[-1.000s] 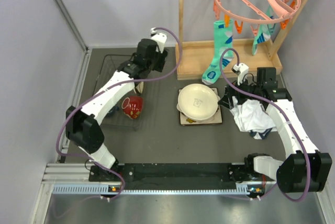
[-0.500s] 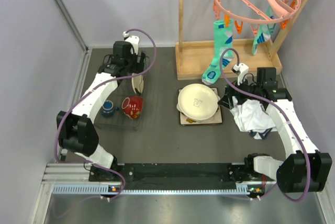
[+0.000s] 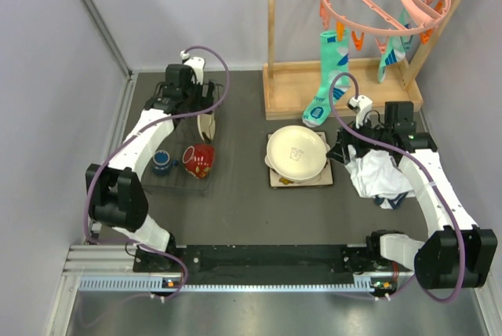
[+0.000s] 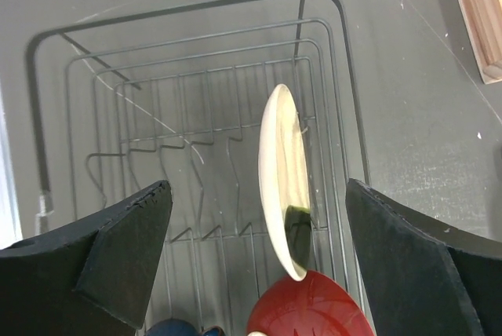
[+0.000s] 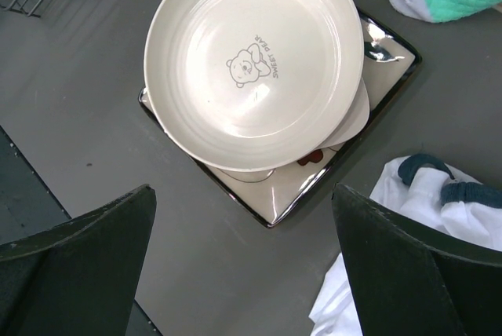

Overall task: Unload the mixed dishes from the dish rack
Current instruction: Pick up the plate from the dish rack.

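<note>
the left gripper [image 4: 256,191] has been shifted left over the dish rack [image 4: 212,128] and opened wide above the upright cream plate [image 4: 278,171], judged next for unloading, while the right gripper [image 5: 243,210] is held open

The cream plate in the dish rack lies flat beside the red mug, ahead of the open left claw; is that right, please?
Not quite: the cream plate stands on edge, not flat, in the dish rack beside the red mug, ahead of the open left claw. The left wrist view shows it.
</note>
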`<state>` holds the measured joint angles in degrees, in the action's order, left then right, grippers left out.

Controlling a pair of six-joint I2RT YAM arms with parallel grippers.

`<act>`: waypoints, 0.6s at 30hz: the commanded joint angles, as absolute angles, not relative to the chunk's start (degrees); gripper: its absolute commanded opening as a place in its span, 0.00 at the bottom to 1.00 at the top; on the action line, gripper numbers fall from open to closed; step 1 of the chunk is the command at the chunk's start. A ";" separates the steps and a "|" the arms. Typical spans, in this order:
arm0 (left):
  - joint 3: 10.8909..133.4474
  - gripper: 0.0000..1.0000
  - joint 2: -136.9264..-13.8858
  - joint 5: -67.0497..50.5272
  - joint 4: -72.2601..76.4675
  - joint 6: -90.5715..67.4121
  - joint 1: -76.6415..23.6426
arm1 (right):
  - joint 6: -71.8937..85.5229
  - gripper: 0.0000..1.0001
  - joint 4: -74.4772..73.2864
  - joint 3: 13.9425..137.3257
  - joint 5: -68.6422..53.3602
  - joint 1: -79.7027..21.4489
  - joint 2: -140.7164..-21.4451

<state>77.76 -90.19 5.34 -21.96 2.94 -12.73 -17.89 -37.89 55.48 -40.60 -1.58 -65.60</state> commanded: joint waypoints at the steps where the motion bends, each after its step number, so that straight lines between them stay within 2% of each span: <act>1: 76.82 0.95 -92.54 2.90 -19.25 2.11 -12.22 | -18.81 0.93 -37.09 55.37 -41.92 -0.97 -63.98; 11: 76.47 0.89 -96.24 0.26 -19.07 0.97 -11.34 | -18.90 0.93 -37.18 55.37 -41.84 -0.97 -64.07; 18: 76.73 0.72 -97.64 -1.58 -18.90 0.70 -10.81 | -18.90 0.93 -37.18 55.37 -41.75 -0.97 -64.07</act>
